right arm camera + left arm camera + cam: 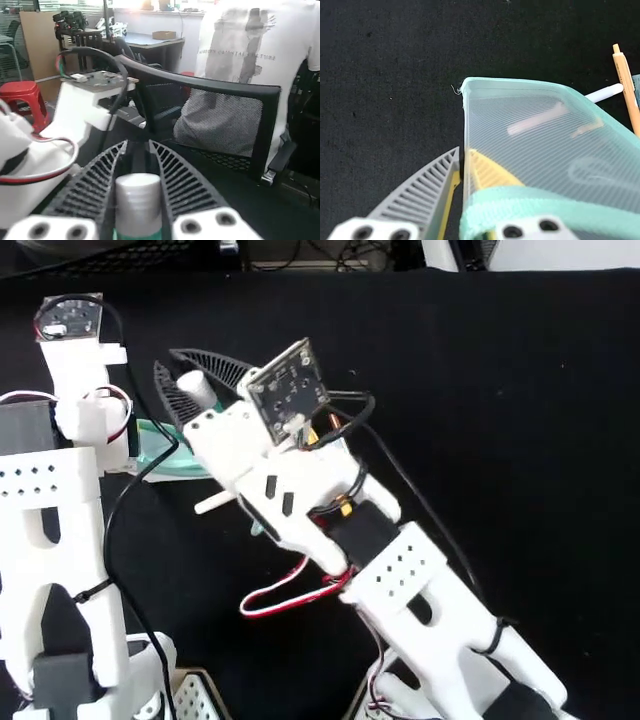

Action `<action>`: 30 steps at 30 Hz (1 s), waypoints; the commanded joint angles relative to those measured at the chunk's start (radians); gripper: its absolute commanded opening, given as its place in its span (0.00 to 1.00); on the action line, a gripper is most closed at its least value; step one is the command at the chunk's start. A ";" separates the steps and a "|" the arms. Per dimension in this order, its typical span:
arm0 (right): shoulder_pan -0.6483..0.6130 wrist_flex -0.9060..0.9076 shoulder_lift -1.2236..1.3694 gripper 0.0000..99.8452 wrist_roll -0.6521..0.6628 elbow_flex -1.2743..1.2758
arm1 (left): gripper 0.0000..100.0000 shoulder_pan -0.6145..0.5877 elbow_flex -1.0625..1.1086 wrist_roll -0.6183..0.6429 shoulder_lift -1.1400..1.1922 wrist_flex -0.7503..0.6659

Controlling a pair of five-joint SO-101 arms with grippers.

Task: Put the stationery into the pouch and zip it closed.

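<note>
The translucent pouch with teal edging is held up above the black table; in the high view the pouch peeks out between the two arms. My left gripper is shut on the pouch's side wall, grey finger outside and yellow finger inside. My right gripper hovers above the pouch, tilted upward. In the right wrist view the right gripper is shut on a white-capped stick with a green body. A white pen and an orange pen lie on the table beyond the pouch.
The white pen pokes out from under the right arm. Red and white cables hang below that arm. Black tablecloth stretches to the right. An office chair and a red stool stand off the table.
</note>
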 commanded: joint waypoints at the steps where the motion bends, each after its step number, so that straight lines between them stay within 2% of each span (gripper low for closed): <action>1: 0.020 -0.014 -0.021 0.01 -0.009 -0.016 | 0.03 -0.018 -0.024 0.000 0.006 -0.020; 9: -0.084 0.002 -0.147 0.01 -0.011 -0.035 | 0.03 -0.021 -0.024 0.000 0.006 -0.017; 12: -0.097 0.020 -0.142 0.01 -0.094 -0.058 | 0.03 -0.022 -0.024 0.000 0.006 -0.017; 15: -0.092 0.015 -0.117 0.01 -0.146 -0.064 | 0.03 -0.022 -0.024 0.000 0.006 -0.014; 30: 0.032 -0.034 0.058 0.01 -0.146 -0.058 | 0.03 -0.022 -0.024 0.002 0.006 -0.011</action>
